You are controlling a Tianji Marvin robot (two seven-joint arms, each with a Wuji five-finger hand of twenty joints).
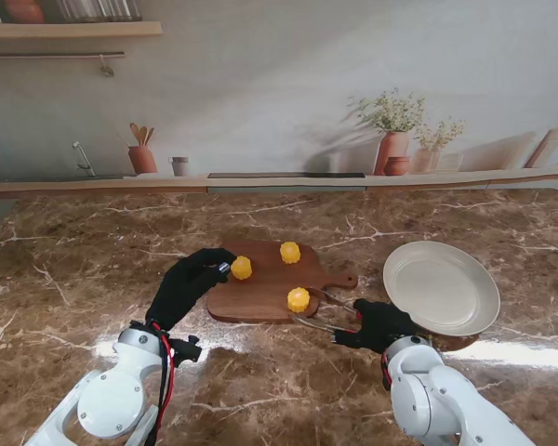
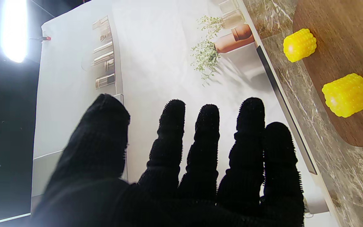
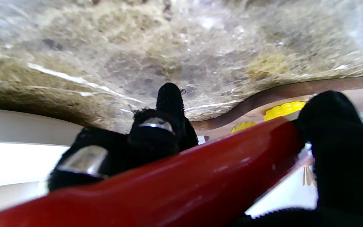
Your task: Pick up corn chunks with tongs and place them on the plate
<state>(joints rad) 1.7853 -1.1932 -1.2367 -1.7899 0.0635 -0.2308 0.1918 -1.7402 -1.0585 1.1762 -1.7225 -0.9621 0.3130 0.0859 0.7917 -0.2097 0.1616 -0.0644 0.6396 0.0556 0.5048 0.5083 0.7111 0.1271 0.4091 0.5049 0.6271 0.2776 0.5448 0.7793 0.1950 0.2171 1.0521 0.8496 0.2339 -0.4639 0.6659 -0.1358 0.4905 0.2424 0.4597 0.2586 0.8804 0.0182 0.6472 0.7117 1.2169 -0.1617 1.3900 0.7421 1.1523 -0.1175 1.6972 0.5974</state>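
Note:
Three yellow corn chunks lie on a wooden cutting board [image 1: 260, 295]: one at its left edge [image 1: 242, 268], one farther from me [image 1: 290, 252], one at the near edge [image 1: 298, 299]. My right hand [image 1: 379, 323] is shut on the red-handled tongs [image 1: 327, 311]. The tongs' metal arms reach left to the near chunk, one on each side of it; whether they pinch it is unclear. The right wrist view shows the red handle [image 3: 200, 179] under my fingers [image 3: 342, 132]. My left hand [image 1: 191, 283] rests open beside the left chunk [image 2: 348, 94], holding nothing. The cream plate [image 1: 440, 286] sits to the right, bare.
The brown marble counter runs wide around the board. A ledge along the back wall carries terracotta pots with dried flowers [image 1: 393, 139], a utensil pot [image 1: 142, 156] and a small cup [image 1: 179, 165]. The plate's rim lies close to my right hand.

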